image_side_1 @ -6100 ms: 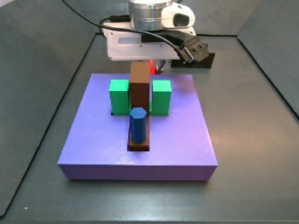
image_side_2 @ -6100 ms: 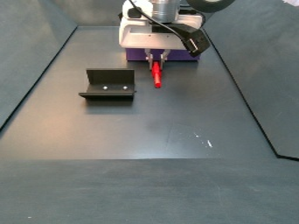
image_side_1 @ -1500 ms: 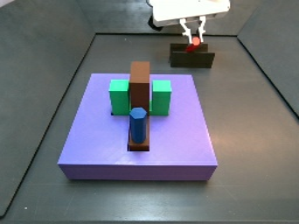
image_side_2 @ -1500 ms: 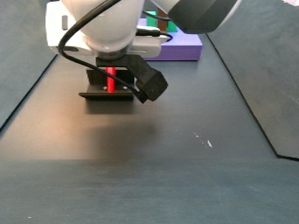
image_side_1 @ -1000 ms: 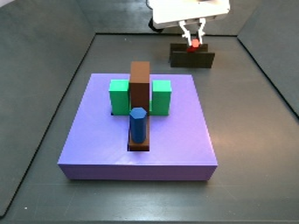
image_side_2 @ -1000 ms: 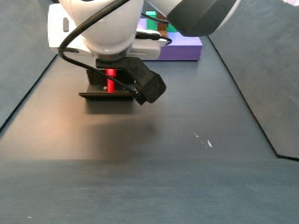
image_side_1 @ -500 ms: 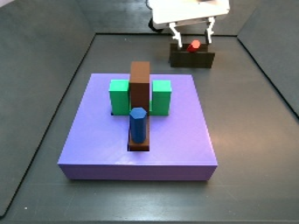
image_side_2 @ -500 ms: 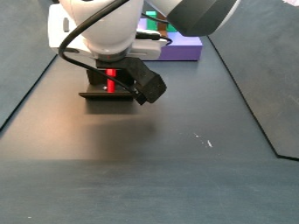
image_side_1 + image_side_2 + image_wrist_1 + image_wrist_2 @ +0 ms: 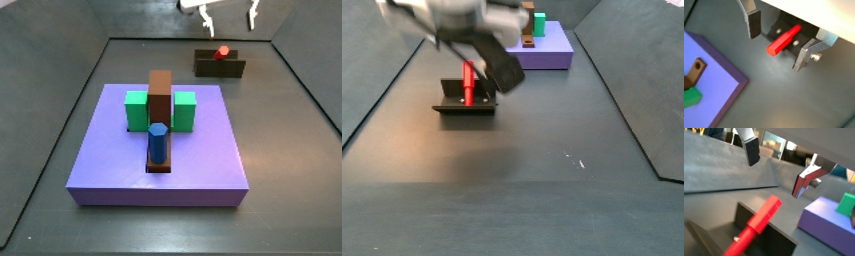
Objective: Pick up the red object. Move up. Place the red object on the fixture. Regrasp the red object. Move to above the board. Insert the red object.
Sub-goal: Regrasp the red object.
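Board (image 9: pixel 120 165) sits mid-tabletop (image 9: pixel 287 170), carrying green blocks (image 9: pixel 136 110), brown bar (image 9: pixel 160 100) and blue peg (image 9: pixel 158 142); a side view (image 9: pixel 545 50) shows only its right part, at the far edge. Fixture (image 9: pixel 221 66) stands by the far edge, red object (image 9: pixel 222 52) leaning in it, seen only as a tip here, full length in a side view (image 9: pixel 470 82). Pincer (image 9: pixel 226 18) hangs above, cropped by the frame; blurred in a side view (image 9: pixel 482 45). Both wrist views show its fingers (image 9: pixel 753 22) spread wide, gripping nothing, the peg (image 9: pixel 783 40) free between them.
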Tool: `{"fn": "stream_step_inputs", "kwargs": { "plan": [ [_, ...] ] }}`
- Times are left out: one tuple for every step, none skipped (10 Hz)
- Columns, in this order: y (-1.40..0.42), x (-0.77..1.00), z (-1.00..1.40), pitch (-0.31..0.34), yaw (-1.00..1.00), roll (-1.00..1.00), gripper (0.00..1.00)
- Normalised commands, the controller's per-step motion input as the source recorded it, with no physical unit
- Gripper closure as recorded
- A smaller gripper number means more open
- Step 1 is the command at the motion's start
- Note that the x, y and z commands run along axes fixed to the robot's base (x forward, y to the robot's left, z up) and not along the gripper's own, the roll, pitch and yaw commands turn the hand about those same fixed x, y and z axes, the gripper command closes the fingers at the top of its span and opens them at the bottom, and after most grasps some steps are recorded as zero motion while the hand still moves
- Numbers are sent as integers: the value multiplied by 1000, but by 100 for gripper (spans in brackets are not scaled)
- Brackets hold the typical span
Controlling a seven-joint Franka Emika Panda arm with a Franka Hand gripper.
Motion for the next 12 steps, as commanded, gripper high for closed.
{"fn": "stream_step_inputs", "kwargs": {
  "plan": [
    [0,54,100,-423,-17,1000,0],
    [0,80,91,-414,0,1000,0],
    [0,9,29,-326,0,1000,0],
    [9,0,0,-169,0,1000,0],
    [23,-117,0,-31,0,1000,0],
    [37,-189,0,0,0,1000,0],
    [11,-180,0,54,0,1000,0],
    [0,-174,14,214,77,1000,0],
    [0,-140,46,363,177,1000,0],
    [0,-83,46,426,251,1000,0],
    [0,-20,43,469,326,1000,0],
    [0,0,43,480,366,1000,0]
  ]
}}
